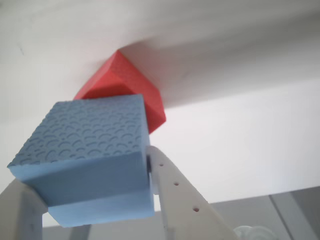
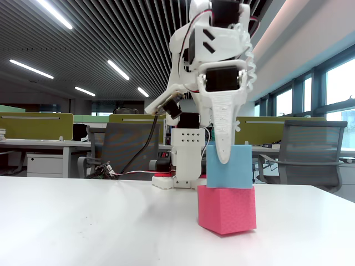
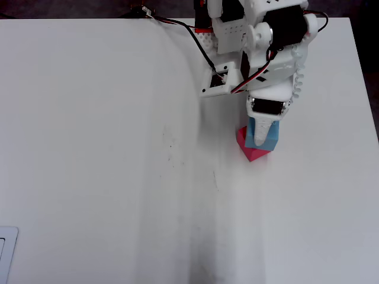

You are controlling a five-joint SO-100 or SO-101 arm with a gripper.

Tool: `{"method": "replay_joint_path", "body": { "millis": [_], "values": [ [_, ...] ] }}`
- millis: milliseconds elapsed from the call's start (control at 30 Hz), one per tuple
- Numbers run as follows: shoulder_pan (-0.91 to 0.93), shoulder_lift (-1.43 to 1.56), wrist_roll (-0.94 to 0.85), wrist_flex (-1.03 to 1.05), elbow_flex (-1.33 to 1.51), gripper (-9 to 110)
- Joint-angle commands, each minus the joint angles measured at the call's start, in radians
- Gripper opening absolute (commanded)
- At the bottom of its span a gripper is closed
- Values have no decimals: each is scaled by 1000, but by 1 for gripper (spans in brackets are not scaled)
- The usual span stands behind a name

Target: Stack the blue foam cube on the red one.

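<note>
The blue foam cube sits on top of the pinkish-red foam cube, which rests on the white table, turned corner-forward. My gripper is shut on the blue cube, its white finger crossing the cube's left front. In the wrist view the blue cube fills the space between my fingers, and the red cube shows beyond it. In the overhead view my gripper covers most of the blue cube, with the red cube peeking out below.
The arm's base stands just behind the cubes with cables running to the table's far edge. The white table spreads wide to the left. Its right edge is close to the cubes. Office chairs and desks are behind.
</note>
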Motion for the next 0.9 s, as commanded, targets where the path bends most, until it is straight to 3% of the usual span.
{"method": "replay_joint_path", "body": {
  "millis": [0, 733, 867],
  "values": [
    [11, 40, 11, 12, -71, 18],
    [28, 54, 11, -37, 40, 19],
    [37, 63, 11, -34, 32, 26]
  ]
}}
